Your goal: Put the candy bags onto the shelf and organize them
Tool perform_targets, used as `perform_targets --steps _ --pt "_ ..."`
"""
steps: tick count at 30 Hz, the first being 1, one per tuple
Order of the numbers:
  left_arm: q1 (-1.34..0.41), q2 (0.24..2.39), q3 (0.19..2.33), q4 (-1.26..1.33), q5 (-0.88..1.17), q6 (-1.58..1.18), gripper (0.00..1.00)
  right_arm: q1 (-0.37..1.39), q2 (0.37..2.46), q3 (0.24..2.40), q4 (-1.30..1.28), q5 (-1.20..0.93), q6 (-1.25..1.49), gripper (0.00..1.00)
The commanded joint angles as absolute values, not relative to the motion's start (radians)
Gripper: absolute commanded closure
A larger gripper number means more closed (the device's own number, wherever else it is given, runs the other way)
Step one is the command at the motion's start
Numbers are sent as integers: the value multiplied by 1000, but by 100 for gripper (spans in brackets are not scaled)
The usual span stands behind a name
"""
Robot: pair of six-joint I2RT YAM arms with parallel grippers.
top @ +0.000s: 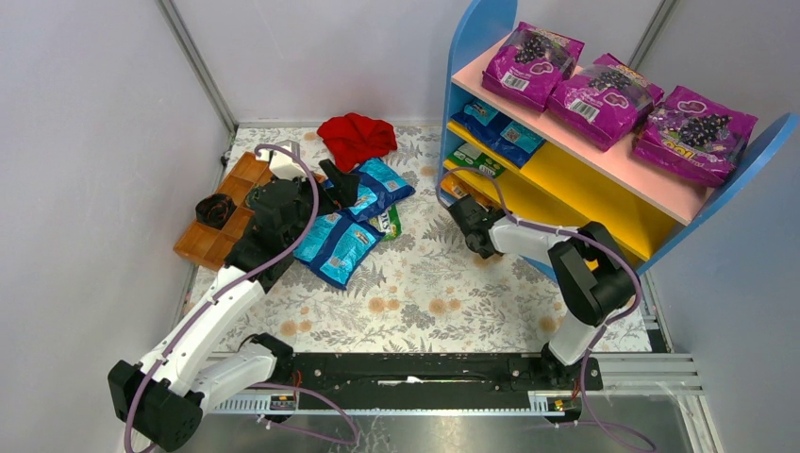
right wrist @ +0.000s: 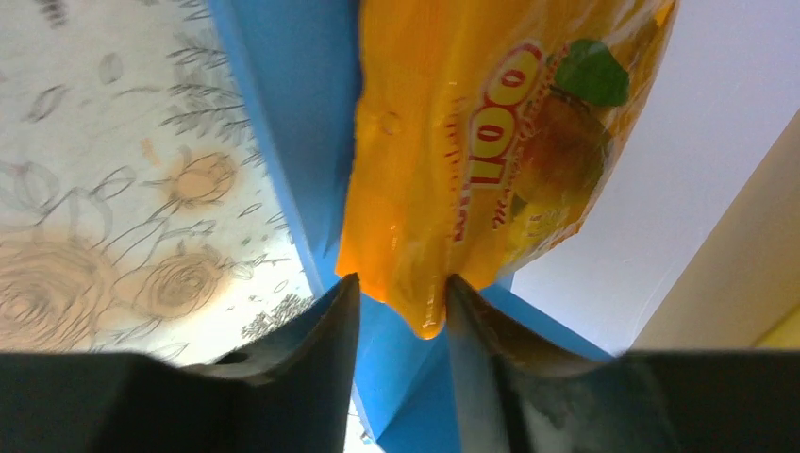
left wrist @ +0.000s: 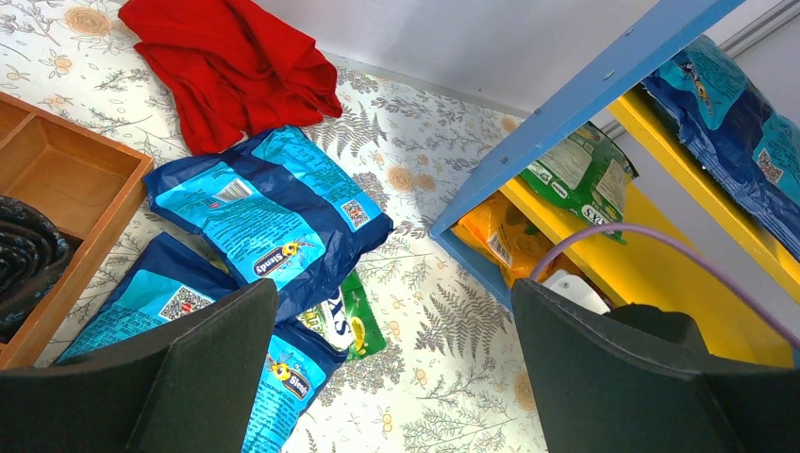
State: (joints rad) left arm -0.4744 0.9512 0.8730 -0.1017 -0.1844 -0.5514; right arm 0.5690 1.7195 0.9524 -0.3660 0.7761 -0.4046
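Against the blue side panel of the shelf [right wrist: 292,113], my right gripper [right wrist: 402,279] brackets the corner of a glossy orange candy bag [right wrist: 453,142], fingers narrowly apart. I cannot tell whether they pinch it. Left of the shelf, my left gripper [left wrist: 391,288] hangs spread wide over crinkly blue candy bags [left wrist: 274,208] on the floral table cover [left wrist: 443,359]. Beyond them lies a rumpled red cloth [left wrist: 226,66].
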Motion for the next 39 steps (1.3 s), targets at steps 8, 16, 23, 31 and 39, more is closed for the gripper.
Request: perform_targets --steps 8,16,23,31,39 --pt "-476 935 877 -55 -208 -546 1 800 1607 1130 -541 659 -28 26" --pt "-471 904 894 -81 -227 -548 1 801 1625 1195 -312 298 226 0" --pt "-461 860 900 -82 -239 -543 1 807 1781 1361 -325 242 257 0" --pt "-460 858 897 -75 -242 -537 1 824 1943 1555 -351 193 285 0" --pt "-467 877 902 -80 -249 -532 1 829 2020 1645 -274 134 341 0"
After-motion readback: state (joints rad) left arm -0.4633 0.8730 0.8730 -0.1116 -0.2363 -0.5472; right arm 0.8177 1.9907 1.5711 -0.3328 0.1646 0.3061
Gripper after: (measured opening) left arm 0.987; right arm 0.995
